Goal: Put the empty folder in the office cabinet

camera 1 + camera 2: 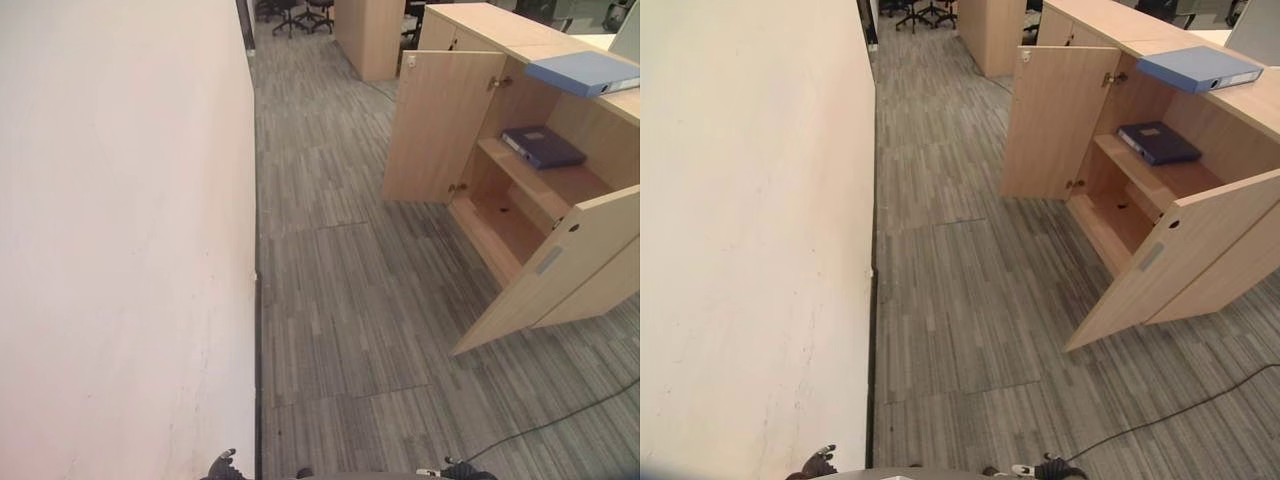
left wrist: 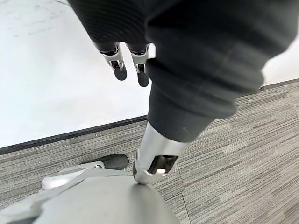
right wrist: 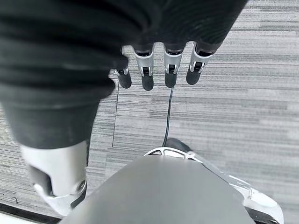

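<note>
A light blue folder lies flat on top of the wooden office cabinet at the right. Both cabinet doors stand swung out. Inside, a dark blue folder lies on the upper shelf, and the lower shelf is bare. My left hand hangs at my side near the white wall, fingers straight and holding nothing. My right hand also hangs down over the carpet, fingers straight and empty. Both hands are far from the cabinet and the folders.
A long white wall runs along the left. The nearer cabinet door juts out into the grey carpet floor; the far door stands open too. Another wooden unit and office chairs stand at the back.
</note>
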You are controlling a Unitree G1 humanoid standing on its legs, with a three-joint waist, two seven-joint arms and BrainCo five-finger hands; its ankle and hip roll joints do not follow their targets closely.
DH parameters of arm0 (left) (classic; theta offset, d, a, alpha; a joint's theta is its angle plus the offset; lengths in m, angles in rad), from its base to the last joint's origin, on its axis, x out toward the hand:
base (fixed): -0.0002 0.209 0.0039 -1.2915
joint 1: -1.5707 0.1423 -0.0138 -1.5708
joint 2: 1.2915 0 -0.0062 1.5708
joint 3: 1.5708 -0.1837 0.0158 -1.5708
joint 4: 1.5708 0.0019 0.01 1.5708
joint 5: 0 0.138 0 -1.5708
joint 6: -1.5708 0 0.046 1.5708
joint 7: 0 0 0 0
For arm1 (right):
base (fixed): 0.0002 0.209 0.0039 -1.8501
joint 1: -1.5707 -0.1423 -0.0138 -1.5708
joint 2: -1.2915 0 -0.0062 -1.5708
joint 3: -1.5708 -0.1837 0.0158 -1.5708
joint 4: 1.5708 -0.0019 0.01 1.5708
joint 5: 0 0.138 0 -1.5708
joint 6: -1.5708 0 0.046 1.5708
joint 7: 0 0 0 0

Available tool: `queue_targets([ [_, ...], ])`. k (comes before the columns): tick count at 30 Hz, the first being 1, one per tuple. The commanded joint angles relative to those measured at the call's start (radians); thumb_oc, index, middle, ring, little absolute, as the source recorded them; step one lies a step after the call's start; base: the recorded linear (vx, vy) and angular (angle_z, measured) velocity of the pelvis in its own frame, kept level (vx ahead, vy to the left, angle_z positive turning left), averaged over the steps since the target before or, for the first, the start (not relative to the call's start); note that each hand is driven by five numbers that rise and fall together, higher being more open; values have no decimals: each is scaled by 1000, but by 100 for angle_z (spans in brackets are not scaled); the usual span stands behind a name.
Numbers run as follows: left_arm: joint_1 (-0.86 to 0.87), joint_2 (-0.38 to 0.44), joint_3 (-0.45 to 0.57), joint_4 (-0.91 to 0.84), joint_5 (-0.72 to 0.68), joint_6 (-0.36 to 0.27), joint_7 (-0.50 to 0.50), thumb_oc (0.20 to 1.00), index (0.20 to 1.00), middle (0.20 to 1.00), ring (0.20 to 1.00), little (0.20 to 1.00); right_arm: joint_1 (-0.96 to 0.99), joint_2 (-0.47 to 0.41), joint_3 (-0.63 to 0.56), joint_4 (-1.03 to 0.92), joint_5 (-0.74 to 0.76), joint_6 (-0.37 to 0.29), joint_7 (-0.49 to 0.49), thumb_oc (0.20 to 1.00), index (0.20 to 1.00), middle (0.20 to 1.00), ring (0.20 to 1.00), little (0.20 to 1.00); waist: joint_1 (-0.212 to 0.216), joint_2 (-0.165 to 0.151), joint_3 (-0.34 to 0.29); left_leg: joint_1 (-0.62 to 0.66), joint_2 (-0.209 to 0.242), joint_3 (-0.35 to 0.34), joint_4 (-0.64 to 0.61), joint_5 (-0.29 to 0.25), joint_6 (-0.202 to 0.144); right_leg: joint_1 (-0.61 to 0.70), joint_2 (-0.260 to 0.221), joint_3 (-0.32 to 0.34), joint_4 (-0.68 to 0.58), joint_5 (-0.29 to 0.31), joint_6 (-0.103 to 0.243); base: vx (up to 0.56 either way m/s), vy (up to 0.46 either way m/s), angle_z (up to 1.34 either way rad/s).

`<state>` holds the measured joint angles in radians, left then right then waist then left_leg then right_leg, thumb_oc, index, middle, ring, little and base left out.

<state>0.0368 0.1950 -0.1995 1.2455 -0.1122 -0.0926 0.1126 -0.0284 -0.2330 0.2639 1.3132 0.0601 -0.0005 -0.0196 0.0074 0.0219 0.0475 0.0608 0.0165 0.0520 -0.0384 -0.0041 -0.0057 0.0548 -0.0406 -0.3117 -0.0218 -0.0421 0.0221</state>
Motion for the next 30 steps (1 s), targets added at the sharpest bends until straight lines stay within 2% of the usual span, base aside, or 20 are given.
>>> queue_targets([
  [1, -24, -16, 0, 49, -34, -12, -44, 1000, 1000, 1000, 1000, 1000, -59, 10, 36, 80, 37, -8, 27, 1000, 1000, 1000, 1000, 1000, -8, -50, -3, -10, -28, 58, -49, -5, -20, 47, -43, -28, -65, 55, 62, 0, 0, 0],
  [15, -29, -7, -29, 54, 15, 5, -83, 1000, 1000, 1000, 1000, 1000, -75, -17, 68, 97, -49, 12, 56, 1000, 1000, 1000, 1000, 1000, -10, -48, -1, -4, -25, 61, -49, -12, -21, 51, -41, -22, -65, 51, 60, 0, 0, 0],
  [18, -30, -5, -29, 52, 21, 4, -81, 1000, 1000, 1000, 1000, 1000, -70, -23, 49, 105, -32, 13, 55, 1000, 1000, 1000, 1000, 1000, -13, -48, -2, -2, -25, 62, -49, -13, -21, 51, -39, -20, -65, 50, 60, 0, 0, 0],
  [19, -31, -5, -25, 59, 18, 5, -79, 1000, 1000, 1000, 1000, 1000, -68, -27, -2, 114, 44, 9, 47, 1000, 1000, 1000, 1000, 1000, -18, -48, -2, 0, -24, 66, -49, -15, -21, 51, -38, -17, -65, 49, 60, 14, -4, -3],
  [20, -31, -5, -25, 59, 18, 5, -79, 1000, 1000, 1000, 1000, 1000, -68, -27, -2, 114, 44, 9, 47, 1000, 1000, 1000, 1000, 1000, -18, -48, -2, 0, -23, 67, -49, -15, -21, 51, -38, -17, -65, 49, 60, 26, -7, -4],
  [22, -31, -6, -17, 73, 11, 5, -75, 1000, 1000, 1000, 1000, 1000, -68, -27, -55, 119, 137, -1, 38, 1000, 1000, 1000, 1000, 1000, -24, -47, -3, 3, -20, 73, -49, -17, -22, 50, -38, -11, -65, 49, 59, 24, -7, -7],
  [30, -32, -5, -33, 75, 29, 5, -67, 1000, 1000, 1000, 1000, 1000, -76, -16, 4, 94, 79, 2, 44, 1000, 1000, 1000, 1000, 1000, -25, -48, -1, 5, -18, 76, -49, -21, -21, 47, -36, -4, -65, 52, 59, 6, -5, -5],
])
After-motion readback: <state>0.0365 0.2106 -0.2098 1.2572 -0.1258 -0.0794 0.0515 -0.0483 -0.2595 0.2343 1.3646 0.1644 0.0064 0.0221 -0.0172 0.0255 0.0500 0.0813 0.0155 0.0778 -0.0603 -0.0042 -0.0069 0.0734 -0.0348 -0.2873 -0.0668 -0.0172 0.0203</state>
